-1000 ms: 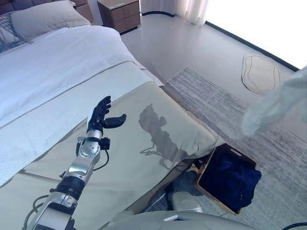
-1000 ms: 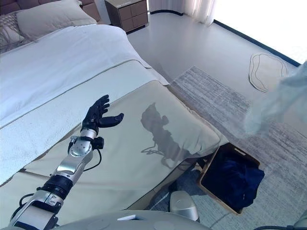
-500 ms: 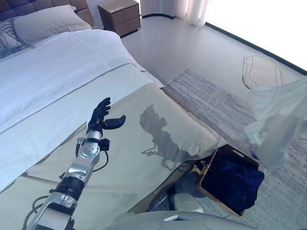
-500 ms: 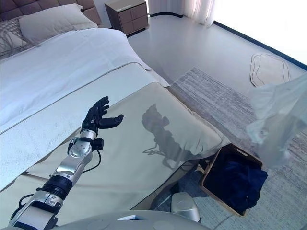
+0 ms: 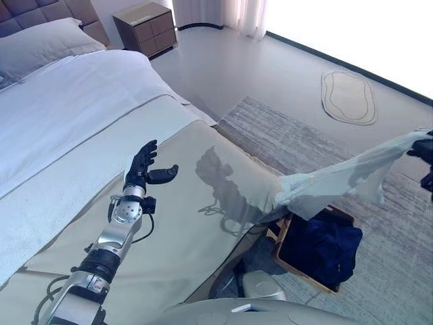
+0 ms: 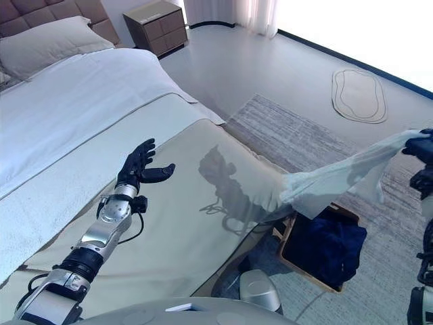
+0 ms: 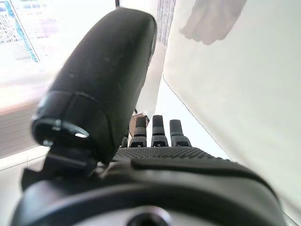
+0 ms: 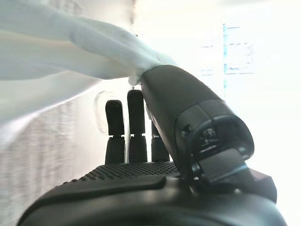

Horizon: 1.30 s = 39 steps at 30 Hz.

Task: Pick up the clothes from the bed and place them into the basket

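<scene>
A pale, thin garment (image 5: 338,179) hangs in the air, stretched from my right hand (image 6: 423,145) at the right edge down to a loose end near the bed's corner. In the right wrist view my thumb pinches this cloth (image 8: 70,52) against the fingers. Below it on the floor stands a wooden basket (image 5: 278,238) with dark blue clothes (image 5: 325,244) inside. My left hand (image 5: 141,166) hovers open over the beige bed cover (image 5: 203,223), holding nothing. No other clothes show on the bed.
The bed (image 5: 81,108) with white sheets and a pillow (image 5: 40,44) fills the left. A wooden nightstand (image 5: 145,27) stands behind it. A grey rug (image 5: 284,135) lies under the basket, and a small oval mat (image 5: 348,98) sits on the far floor.
The camera has shifted slightly. The pale garment, which hung bunched at the right edge, now stretches leftward with its free end above the basket. My left hand holds its place.
</scene>
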Available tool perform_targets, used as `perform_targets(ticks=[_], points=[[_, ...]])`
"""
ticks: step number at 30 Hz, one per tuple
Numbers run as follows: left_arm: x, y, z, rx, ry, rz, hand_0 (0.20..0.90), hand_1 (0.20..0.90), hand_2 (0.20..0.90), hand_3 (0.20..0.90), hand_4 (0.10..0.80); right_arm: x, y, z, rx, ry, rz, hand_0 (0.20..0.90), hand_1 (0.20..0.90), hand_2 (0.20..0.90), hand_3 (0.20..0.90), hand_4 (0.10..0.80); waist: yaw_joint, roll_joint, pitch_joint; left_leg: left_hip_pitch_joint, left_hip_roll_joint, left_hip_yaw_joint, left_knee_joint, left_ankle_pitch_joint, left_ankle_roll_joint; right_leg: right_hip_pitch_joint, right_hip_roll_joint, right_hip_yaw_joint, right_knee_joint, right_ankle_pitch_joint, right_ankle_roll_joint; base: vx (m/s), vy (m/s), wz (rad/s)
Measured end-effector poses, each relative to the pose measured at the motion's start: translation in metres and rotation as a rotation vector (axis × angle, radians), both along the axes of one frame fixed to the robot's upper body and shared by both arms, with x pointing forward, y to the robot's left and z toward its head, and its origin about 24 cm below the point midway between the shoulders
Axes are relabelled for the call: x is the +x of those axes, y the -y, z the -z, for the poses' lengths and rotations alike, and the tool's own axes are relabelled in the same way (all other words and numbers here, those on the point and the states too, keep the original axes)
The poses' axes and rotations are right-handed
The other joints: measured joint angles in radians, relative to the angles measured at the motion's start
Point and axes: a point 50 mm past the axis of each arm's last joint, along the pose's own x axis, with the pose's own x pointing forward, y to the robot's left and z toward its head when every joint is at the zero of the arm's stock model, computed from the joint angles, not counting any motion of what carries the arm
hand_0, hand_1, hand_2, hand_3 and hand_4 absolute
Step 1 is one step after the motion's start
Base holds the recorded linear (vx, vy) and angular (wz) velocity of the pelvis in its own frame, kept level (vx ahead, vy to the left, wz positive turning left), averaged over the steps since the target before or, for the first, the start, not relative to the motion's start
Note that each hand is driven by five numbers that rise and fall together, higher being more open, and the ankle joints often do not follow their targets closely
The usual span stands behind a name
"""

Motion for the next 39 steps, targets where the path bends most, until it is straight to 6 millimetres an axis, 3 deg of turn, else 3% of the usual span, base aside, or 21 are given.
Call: perform_targets(ticks=[8, 12, 17, 23, 29, 33, 39], points=[[-0.001, -0.001, 0.002, 0.016, -0.023, -0.019, 0.9, 0.9, 0.9, 0.9, 0.8, -0.012, -0.019, 0.05, -0.012, -0.186, -0.04, 0.3, 0.3, 0.3, 0.2, 0.1, 0.0, 0.0, -0.001, -0.008, 0.001, 0.001, 0.0, 0.0, 0.0, -0.009, 0.002, 0.001, 0.0, 0.003, -0.003, -0.037, -0.007, 0.0], [-0.001, 0.001, 0.003, 0.015, -0.022, -0.025, 0.9, 0.9, 0.9, 0.9, 0.8, -0.012, -0.027, 0.063, -0.08, -0.297, -0.078, 0.3, 0.3, 0.3, 0.2, 0.1, -0.001, 0.0, -0.001, -0.008, 0.0, 0.01, 0.0, -0.001, 0.001, -0.01, 0.002, 0.003, 0.0, 0.002, -0.002, -0.023, 0.005, -0.04], [-0.001, 0.005, 0.005, 0.014, -0.024, -0.025, 0.9, 0.9, 0.9, 0.9, 0.8, -0.022, -0.022, 0.076, -0.122, -0.369, 0.049, 0.3, 0.3, 0.3, 0.2, 0.1, 0.001, 0.001, -0.001, -0.008, 0.001, 0.011, 0.0, -0.003, -0.001, -0.011, 0.002, 0.003, 0.0, 0.0, 0.0, 0.0, 0.0, 0.0], [-0.001, 0.002, 0.004, 0.025, -0.023, -0.031, 0.9, 0.9, 0.9, 0.9, 0.8, -0.037, -0.006, 0.076, -0.147, -0.387, 0.25, 0.3, 0.3, 0.3, 0.2, 0.1, -0.01, 0.005, -0.003, -0.008, 0.001, 0.016, 0.0, -0.003, -0.001, -0.014, -0.001, 0.004, -0.004, 0.0, 0.0, 0.0, 0.0, 0.0], [-0.002, -0.003, 0.002, 0.034, -0.022, -0.035, 0.9, 0.9, 0.9, 0.9, 0.8, -0.051, 0.016, 0.063, -0.166, -0.369, 0.389, 0.3, 0.3, 0.3, 0.2, 0.1, -0.042, 0.041, -0.015, -0.025, 0.001, 0.024, 0.0, -0.004, -0.002, -0.032, -0.003, 0.007, -0.005, 0.0, 0.0, 0.0, 0.0, 0.0], [-0.002, -0.001, 0.003, 0.033, -0.029, -0.019, 0.9, 0.9, 0.9, 0.9, 0.8, -0.057, 0.027, 0.055, -0.196, -0.393, 0.382, 0.3, 0.3, 0.3, 0.2, 0.1, -0.055, 0.07, -0.014, -0.026, 0.001, 0.031, 0.0, -0.006, -0.003, -0.037, -0.002, 0.016, -0.005, 0.0, 0.0, 0.001, -0.009, -0.05], [-0.003, 0.009, 0.008, 0.022, -0.053, 0.047, 0.9, 0.9, 0.9, 0.9, 0.8, -0.056, 0.027, 0.059, -0.178, -0.417, 0.288, 0.3, 0.3, 0.3, 0.2, 0.1, -0.06, 0.102, -0.009, -0.041, 0.0, 0.054, 0.0, -0.008, -0.004, -0.062, 0.003, 0.033, -0.005, -0.004, -0.004, 0.002, -0.02, -0.12]])
